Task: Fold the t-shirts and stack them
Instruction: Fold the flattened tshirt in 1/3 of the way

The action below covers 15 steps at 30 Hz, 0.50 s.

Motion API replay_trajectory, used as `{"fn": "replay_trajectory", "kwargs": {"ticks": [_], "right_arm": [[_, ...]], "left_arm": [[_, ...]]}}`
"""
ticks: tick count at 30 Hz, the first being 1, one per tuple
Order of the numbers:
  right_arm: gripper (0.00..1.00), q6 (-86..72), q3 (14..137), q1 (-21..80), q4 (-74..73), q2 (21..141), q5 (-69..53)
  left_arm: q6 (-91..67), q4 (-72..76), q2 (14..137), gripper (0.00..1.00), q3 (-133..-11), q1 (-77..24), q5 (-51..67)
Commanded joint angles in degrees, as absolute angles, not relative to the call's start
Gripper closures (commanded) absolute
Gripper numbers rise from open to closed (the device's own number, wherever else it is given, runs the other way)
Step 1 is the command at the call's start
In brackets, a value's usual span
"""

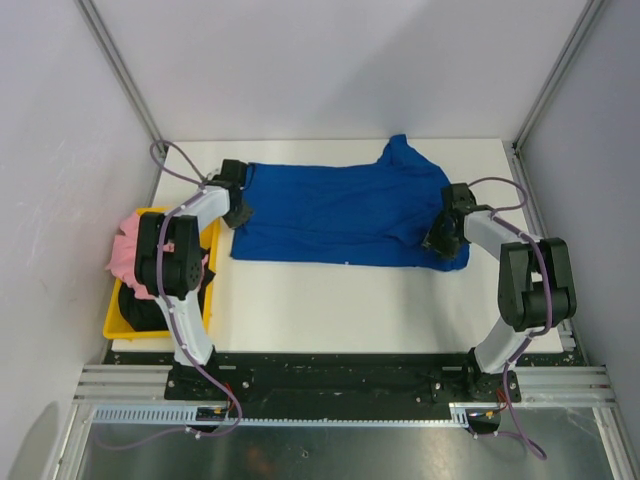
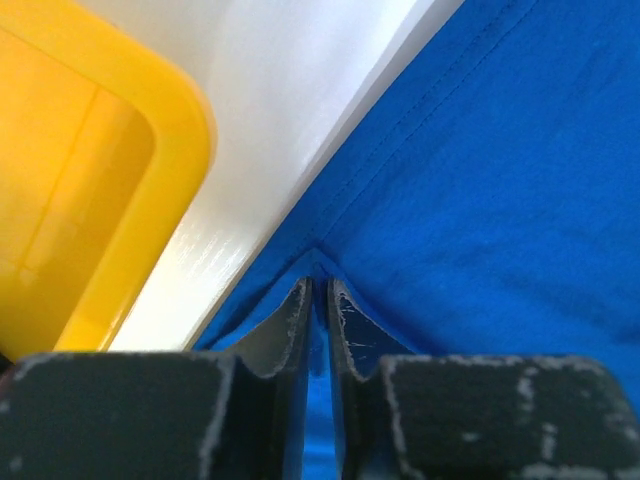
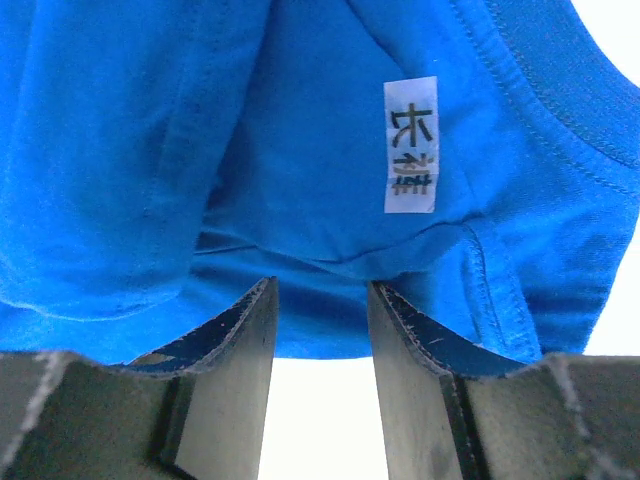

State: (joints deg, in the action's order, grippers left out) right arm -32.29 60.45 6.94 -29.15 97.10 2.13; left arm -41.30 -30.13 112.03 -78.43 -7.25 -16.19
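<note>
My left hand (image 2: pixel 320 288) is clenched on the hem of the blue t-shirt (image 1: pixel 340 212), at its left edge. My right hand (image 3: pixel 320 290) is released, fingers apart astride the shirt's collar end on the right. The shirt lies spread across the middle of the surface (image 1: pixel 350 300). At the left edge of the frame, the pink t-shirt (image 1: pixel 125 250) and black t-shirt (image 1: pixel 140 310) sit in the yellow bin (image 1: pixel 112 326).

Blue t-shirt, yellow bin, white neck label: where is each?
blue t-shirt (image 1: pixel 340 215), top external view, middle of body
yellow bin (image 2: pixel 185 150), left wrist view, rounded corner rim
white neck label (image 3: pixel 411 145), right wrist view, its centre
</note>
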Motion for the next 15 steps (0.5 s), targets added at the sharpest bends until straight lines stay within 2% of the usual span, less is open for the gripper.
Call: {"fn": "replay_trajectory", "kwargs": {"ticks": [1, 3, 5, 8, 15], "right_arm": [[0.55, -31.43, 59.78, 5.94, -27.36, 97.76, 2.48], [0.55, -31.32, 59.66, 5.79, -27.17, 97.76, 2.38], [0.55, -31.34, 59.63, 5.89, -26.5, 97.48, 1.93], [0.55, -31.26, 59.7, 6.88, -25.31, 96.71, 1.59], [0.56, -31.73, 59.94, 11.1, -23.76, 98.57, 2.77]], "left_arm": [[-39.77, -29.43, 109.71, 0.72, -79.15, -6.68, -17.35], [-38.92, -29.42, 108.86, 0.51, -79.27, -6.66, -16.84], [-37.77, -29.41, 107.37, 0.38, -79.1, -6.67, -16.36], [-36.81, -29.51, 104.15, 0.33, -77.62, -6.87, -15.58], [-37.49, -29.42, 96.09, 0.32, -68.79, -7.11, -12.53]]}}
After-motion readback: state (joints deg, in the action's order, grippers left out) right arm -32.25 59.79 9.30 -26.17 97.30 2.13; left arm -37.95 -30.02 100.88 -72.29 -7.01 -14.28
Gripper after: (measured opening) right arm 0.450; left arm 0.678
